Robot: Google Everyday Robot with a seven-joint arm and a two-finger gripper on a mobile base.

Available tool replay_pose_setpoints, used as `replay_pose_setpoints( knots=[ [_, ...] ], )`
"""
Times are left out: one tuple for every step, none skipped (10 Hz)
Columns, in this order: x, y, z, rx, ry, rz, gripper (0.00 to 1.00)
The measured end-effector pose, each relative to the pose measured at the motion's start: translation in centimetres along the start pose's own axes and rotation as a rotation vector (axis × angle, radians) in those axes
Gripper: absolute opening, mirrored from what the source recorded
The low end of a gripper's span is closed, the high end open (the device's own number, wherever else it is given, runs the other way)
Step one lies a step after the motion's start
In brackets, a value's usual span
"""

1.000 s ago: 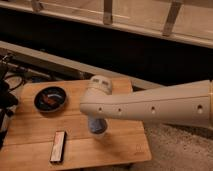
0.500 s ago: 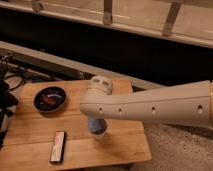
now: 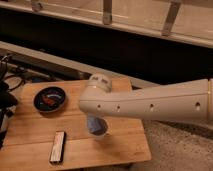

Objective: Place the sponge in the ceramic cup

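Note:
My white arm (image 3: 150,105) reaches in from the right across the wooden table (image 3: 30,132). Its wrist bends down over the table's middle, and the gripper (image 3: 95,116) sits just under that wrist, mostly covered by the arm. Directly below it a pale blue-grey sponge (image 3: 93,123) hangs from the gripper. The sponge's lower end is at the small whitish ceramic cup (image 3: 99,132). Whether the sponge is inside the cup or only touching its rim cannot be made out.
A dark round plate (image 3: 50,99) with red contents lies at the table's back left. A flat light bar with dark edges (image 3: 58,147) lies near the front edge. Cables and dark gear (image 3: 9,82) crowd the left side. A speckled floor (image 3: 175,150) lies to the right.

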Motion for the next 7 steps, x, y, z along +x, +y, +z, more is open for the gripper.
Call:
replay_pose_setpoints(
  knots=[
    [-0.1,-0.2,-0.2,-0.001,0.004,0.005,0.01],
    [-0.2,-0.5,-0.4,-0.005,0.011,0.017,0.00],
    [-0.2,-0.7,-0.4,-0.015,0.013,0.024,0.00],
    [-0.3,-0.6,-0.5,-0.025,0.014,0.029,0.00],
    [-0.4,-0.9,-0.6,-0.045,0.016,0.043,0.00],
    [-0.4,-1.2,-0.7,-0.077,0.022,0.067,0.00],
    [-0.4,-1.6,-0.7,-0.120,0.028,0.093,0.00]
  ],
)
